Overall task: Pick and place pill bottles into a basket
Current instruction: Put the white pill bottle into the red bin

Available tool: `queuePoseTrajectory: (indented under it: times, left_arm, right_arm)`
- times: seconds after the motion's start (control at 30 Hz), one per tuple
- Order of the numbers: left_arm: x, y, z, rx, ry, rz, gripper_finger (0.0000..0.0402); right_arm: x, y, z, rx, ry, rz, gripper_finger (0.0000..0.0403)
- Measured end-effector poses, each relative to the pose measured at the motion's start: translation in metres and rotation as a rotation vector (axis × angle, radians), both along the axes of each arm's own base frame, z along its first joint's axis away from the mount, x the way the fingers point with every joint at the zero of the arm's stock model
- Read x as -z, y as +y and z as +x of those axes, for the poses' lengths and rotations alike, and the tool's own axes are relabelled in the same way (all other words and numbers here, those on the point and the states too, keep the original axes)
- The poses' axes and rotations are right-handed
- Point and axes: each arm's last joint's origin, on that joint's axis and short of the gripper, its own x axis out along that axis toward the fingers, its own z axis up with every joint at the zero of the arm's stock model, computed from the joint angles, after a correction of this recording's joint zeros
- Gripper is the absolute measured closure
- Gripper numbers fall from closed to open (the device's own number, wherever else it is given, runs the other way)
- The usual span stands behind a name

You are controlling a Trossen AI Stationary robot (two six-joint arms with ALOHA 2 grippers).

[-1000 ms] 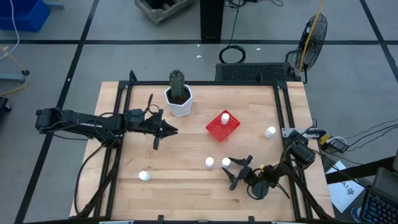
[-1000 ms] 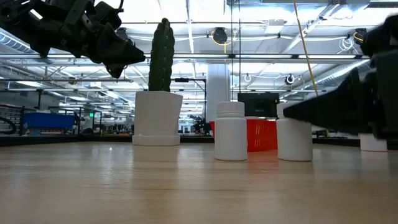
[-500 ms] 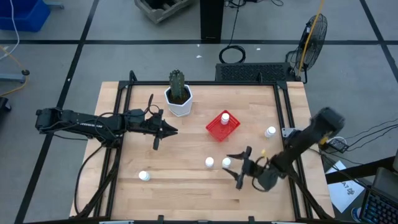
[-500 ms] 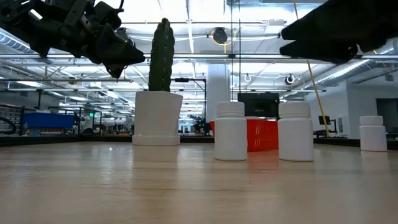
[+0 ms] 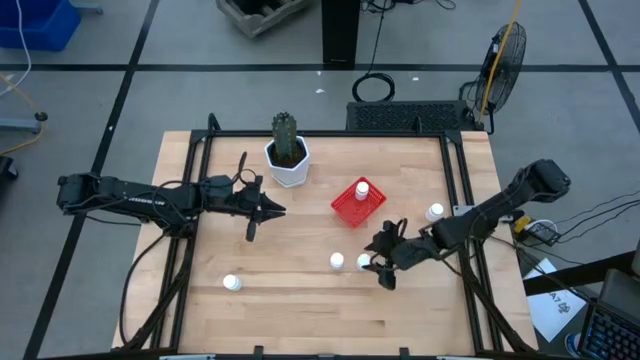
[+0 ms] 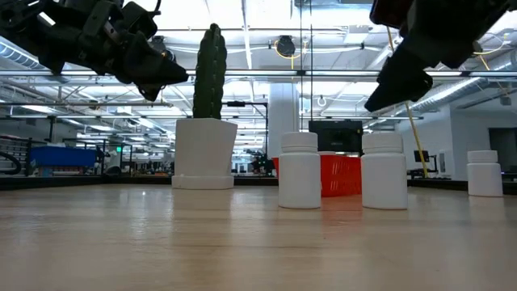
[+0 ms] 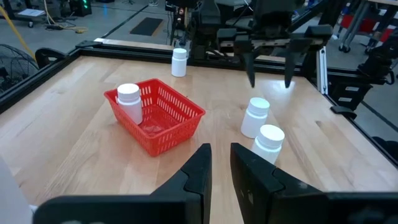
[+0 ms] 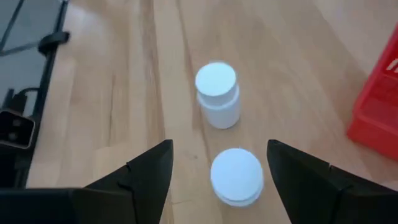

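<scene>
My right gripper [image 5: 381, 259] hangs open above two white pill bottles [image 5: 364, 262] [image 5: 338, 261] standing near the table's front. In the right wrist view its fingers stand either side of the nearer bottle [image 8: 236, 176], well above it and not touching it. The other bottle [image 8: 217, 94] stands just beyond. The red basket [image 5: 358, 203] sits mid-table with one bottle [image 5: 362, 187] standing in it. More bottles stand at the right [image 5: 435, 212] and front left [image 5: 231, 283]. My left gripper [image 5: 278, 210] waits shut above the table's left half.
A white faceted pot with a green cactus [image 5: 288, 160] stands at the far middle of the table, left of the basket. A black frame [image 5: 455, 180] runs along the table's edges. Bare wood lies between the two arms.
My right gripper has risen from table height, where it lay level beside the two front bottles, to well above them. It has tipped from level to slanting down, and its arm has swung up off the table. The bottles have stayed where they were.
</scene>
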Motion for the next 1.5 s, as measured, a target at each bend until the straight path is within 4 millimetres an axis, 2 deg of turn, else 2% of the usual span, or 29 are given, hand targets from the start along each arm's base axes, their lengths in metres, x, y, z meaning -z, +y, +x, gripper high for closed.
queuePoseTrajectory:
  times: [0.13, 0.5, 0.7, 0.9, 1.1, 1.37, 1.5]
  left_arm:
    - [0.000, 0.000, 0.000, 0.001, 0.002, 0.006, 0.0339]
    - [0.002, 0.000, 0.000, 0.003, 0.017, 0.012, 0.0339]
    - [0.001, 0.000, 0.000, 0.003, 0.014, 0.013, 0.0339]
    - [0.001, 0.000, 0.000, 0.002, 0.008, 0.012, 0.0339]
    - [0.001, 0.000, 0.000, 0.002, 0.010, 0.012, 0.0339]
    - [0.001, 0.000, 0.000, 0.002, 0.014, 0.012, 0.0339]
    - [0.001, 0.000, 0.000, 0.002, 0.014, 0.012, 0.0339]
  right_arm:
    - [0.012, -0.004, 0.001, 0.004, 0.104, -0.043, 0.0144]
    - [0.017, -0.004, 0.004, -0.001, 0.102, -0.087, 0.0102]
    - [0.030, 0.002, 0.013, -0.040, 0.117, -0.054, 0.0105]
    - [0.031, 0.003, 0.015, -0.046, 0.101, -0.056, 0.0116]
    - [0.031, 0.003, 0.016, -0.033, 0.092, -0.062, 0.0149]
    - [0.031, 0.002, 0.016, -0.031, 0.081, -0.109, 0.0258]
    - [0.027, 0.001, 0.016, -0.046, 0.063, -0.144, 0.0270]
